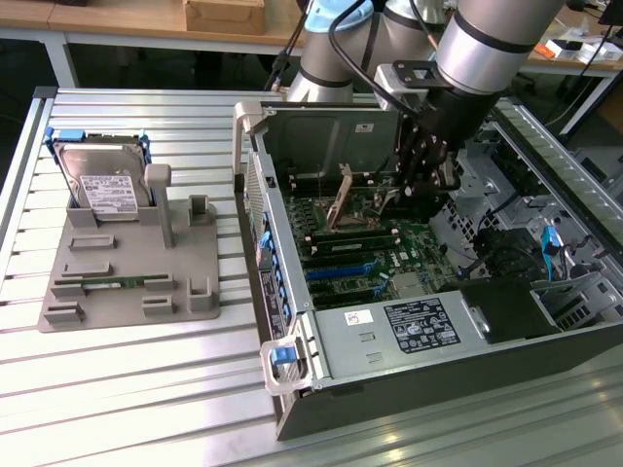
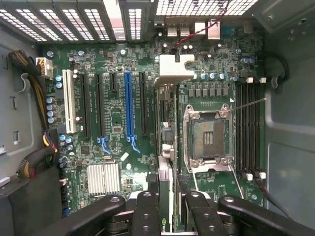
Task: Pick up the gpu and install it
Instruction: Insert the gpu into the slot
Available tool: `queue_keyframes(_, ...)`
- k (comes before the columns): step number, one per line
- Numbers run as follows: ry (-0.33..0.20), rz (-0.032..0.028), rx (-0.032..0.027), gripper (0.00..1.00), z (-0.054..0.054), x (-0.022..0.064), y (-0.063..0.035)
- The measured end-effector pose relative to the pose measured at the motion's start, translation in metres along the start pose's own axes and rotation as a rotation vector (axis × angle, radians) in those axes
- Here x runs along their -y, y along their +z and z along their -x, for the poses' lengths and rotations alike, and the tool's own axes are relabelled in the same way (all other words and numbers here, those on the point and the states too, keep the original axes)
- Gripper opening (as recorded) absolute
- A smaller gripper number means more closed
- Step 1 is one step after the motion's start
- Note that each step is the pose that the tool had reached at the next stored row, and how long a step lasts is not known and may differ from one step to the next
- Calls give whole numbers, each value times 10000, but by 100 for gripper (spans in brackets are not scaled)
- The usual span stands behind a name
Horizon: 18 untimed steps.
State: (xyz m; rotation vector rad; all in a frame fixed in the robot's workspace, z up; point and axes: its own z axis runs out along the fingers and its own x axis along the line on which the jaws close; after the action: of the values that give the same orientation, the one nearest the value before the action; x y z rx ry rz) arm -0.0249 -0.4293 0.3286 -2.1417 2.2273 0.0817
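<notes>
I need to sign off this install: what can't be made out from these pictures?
- Whether the card touches the green board: wrist view, seen edge-on, it hides its own lower edge.
- Card's faces: exterior view, the gripper covers it.
- Label text on the metal box: exterior view, too small.

My arm reaches down from the far side toward the exterior view's right of centre, wrist pointing steeply down; my gripper (image 1: 421, 173) hangs low, black fingers (image 2: 147, 212) partly closed, clamped on a thin card standing edge-on between them
</notes>
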Motion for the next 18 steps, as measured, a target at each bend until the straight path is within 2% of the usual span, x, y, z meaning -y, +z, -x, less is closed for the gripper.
queue_keyframes(8,0,-1,0,25,-68,-27,1)
queue_keyframes(13,1,-2,0,25,-95,-126,3)
queue_keyframes(18,0,-1,-1,25,-185,-181,1)
